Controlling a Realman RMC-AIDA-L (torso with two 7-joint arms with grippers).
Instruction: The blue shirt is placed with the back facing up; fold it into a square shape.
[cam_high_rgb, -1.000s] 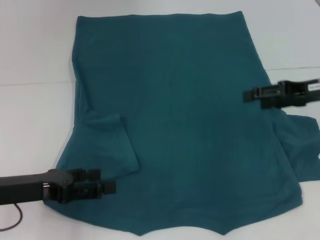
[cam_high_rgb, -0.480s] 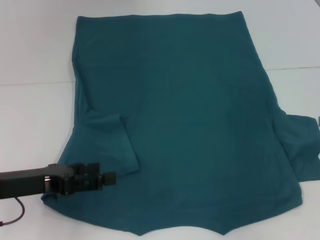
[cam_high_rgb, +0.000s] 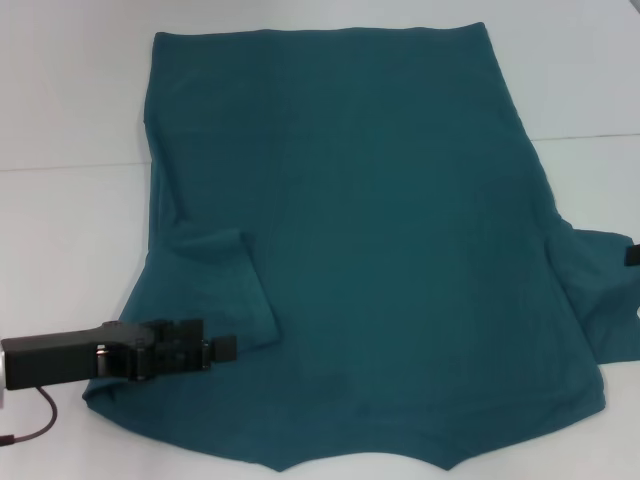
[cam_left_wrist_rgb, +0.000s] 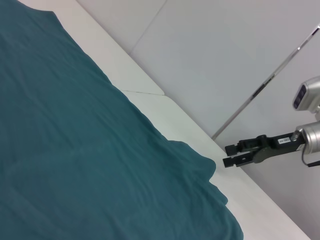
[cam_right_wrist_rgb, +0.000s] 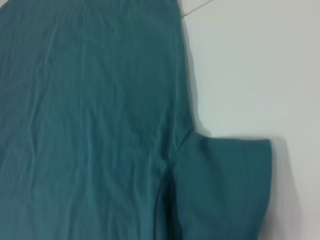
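The blue shirt (cam_high_rgb: 380, 230) lies spread flat on the white table, plain side up, hem at the far end. Its left sleeve (cam_high_rgb: 225, 290) is folded in over the body. The right sleeve (cam_high_rgb: 600, 295) lies spread outward and also shows in the right wrist view, right sleeve (cam_right_wrist_rgb: 225, 190). My left gripper (cam_high_rgb: 225, 348) hovers low over the shirt's near left part, at the folded sleeve's edge. Only a sliver of my right gripper (cam_high_rgb: 632, 255) shows in the head view, at the right sleeve's outer edge. In the left wrist view that right gripper (cam_left_wrist_rgb: 226, 155) is open and holds nothing.
A white table (cam_high_rgb: 70, 240) surrounds the shirt, with a seam line (cam_high_rgb: 60, 166) running across it. A dark cable (cam_high_rgb: 35, 425) trails from my left arm near the front left. The table's right edge (cam_left_wrist_rgb: 270, 200) runs just beyond the shirt's right sleeve.
My right gripper has pulled back from the shirt's right edge to the head view's right border. My left gripper has shifted a little farther in, toward the folded sleeve. The shirt lies the same.
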